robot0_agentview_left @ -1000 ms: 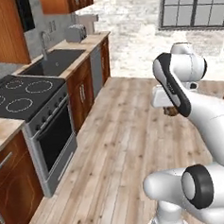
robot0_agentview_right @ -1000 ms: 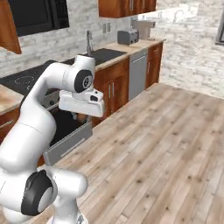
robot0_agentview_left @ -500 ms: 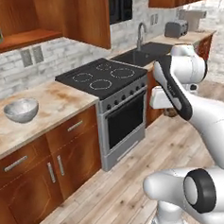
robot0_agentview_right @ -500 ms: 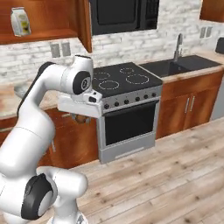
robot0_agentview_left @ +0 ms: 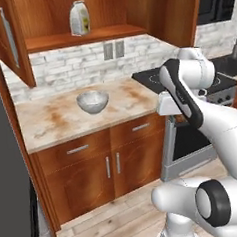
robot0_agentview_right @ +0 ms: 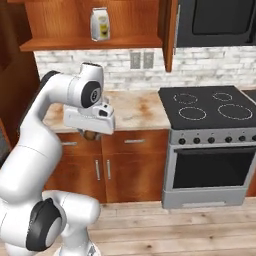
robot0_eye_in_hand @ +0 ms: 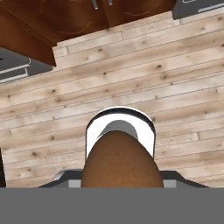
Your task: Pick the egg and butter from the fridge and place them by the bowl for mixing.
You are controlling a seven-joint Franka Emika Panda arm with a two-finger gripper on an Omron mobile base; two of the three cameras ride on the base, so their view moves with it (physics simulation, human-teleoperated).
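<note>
Moved: base has swung round since the earlier frames; stove was dead ahead, now the wooden table run with the bowl faces the cameras. Whole picture shifted, so that is camera travel, not the things.
Fingers: gripper [robot0_agentview_right: 90, 134] hangs under the white hand, in front of the cabinet doors, out over the floor. Fingers gripping the egg [robot0_eye_in_hand: 121, 161], judged from the hand view, where the brown oval sits right at the tips.
Egg: brown spot also shows below the hand in the right base view, short of the table edge and above table height.
Floor: pale wood planks [robot0_eye_in_hand: 131, 65] under the hand.
Table: marbled tan top [robot0_agentview_left: 50, 122], brown cabinets beneath.
Bowl: glassy bowl [robot0_agentview_left: 93, 101] on the table, mid-depth, well apart from the egg.
Stove: black cooktop [robot0_agentview_right: 212, 107] right of the table.
Shelf: white and yellow paper bag [robot0_agentview_left: 79, 18] above the bowl.
Fridge: grey edge [robot0_agentview_left: 6, 173] at far left of left base view.
Done: egg picked, carried near the table.
Left: set egg by bowl; butter trip untouched, my read.
Count: one egg, one bowl, one bag, one stove; butter not seen.
</note>
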